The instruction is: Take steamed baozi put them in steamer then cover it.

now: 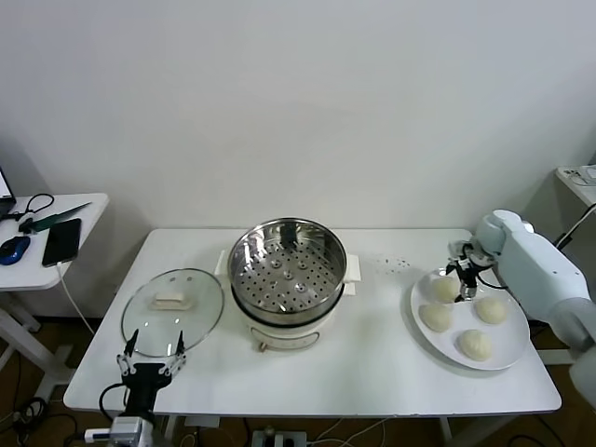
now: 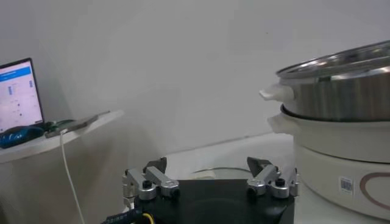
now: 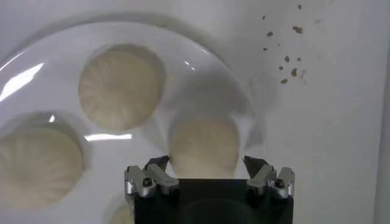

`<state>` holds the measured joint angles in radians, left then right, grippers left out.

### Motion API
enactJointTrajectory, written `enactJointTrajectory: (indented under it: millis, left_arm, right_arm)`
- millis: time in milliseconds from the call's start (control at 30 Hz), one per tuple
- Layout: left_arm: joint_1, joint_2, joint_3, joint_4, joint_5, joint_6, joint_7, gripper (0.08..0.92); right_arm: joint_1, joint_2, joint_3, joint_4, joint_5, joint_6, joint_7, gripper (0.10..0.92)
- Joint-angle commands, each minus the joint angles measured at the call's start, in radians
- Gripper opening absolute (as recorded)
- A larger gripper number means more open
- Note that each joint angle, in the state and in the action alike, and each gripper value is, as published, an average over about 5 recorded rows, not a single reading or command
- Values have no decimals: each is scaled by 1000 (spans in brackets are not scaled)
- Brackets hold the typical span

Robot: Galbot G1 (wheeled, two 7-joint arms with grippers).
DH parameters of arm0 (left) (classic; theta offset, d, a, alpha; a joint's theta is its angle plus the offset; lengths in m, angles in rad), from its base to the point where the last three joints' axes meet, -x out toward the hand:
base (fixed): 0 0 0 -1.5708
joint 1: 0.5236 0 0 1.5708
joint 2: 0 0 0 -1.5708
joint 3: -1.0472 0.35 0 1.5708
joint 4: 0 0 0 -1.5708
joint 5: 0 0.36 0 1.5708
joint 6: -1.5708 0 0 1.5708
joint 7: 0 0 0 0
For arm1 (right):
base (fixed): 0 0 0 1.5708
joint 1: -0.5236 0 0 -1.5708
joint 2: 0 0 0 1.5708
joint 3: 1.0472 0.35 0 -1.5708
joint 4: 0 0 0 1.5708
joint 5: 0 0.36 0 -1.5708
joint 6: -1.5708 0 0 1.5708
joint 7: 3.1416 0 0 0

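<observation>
Baozi [image 3: 204,146] partly hidden between right gripper's [image 3: 207,163] fingers.

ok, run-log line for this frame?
right gripper: open over baozi on plate | left gripper: open, idle by cover | steamer: empty, uncovered

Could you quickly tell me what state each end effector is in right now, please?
Left end effector: open, empty, at the table's near edge by the cover.
Right end effector: open, straddling a baozi on the plate.

Steamer [image 2: 341,122] cut off by the left wrist view's edge, nearest baozi [image 3: 204,149] partly hidden behind the right gripper's [image 3: 207,163] body, laptop [image 1: 4,191] mostly out of frame
</observation>
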<state>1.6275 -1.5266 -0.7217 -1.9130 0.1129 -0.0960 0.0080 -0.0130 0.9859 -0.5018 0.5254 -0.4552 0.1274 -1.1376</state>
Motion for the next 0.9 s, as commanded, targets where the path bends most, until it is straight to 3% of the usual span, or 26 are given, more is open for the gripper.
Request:
enactJointTrajectory:
  millis: [33,300,600,900]
  left_arm:
    - [1,-1,1,1,1,-1,0,823]
    - [5,-1,-1,0,1,-3,0,823]
    - [18,-2,-2,-4,-1,-11,-1,823]
    - [43,-2,-10,-16,-12,-21,-3,823]
  right_arm:
    - [4,23,4,-28,-20,4,3,821]
    - [6,18,5,-24,-20,14,-12,742]
    - [18,3,-3,2,-5,26,-24,710]
    - [175,-107,-224,250,191,58,-79,704]
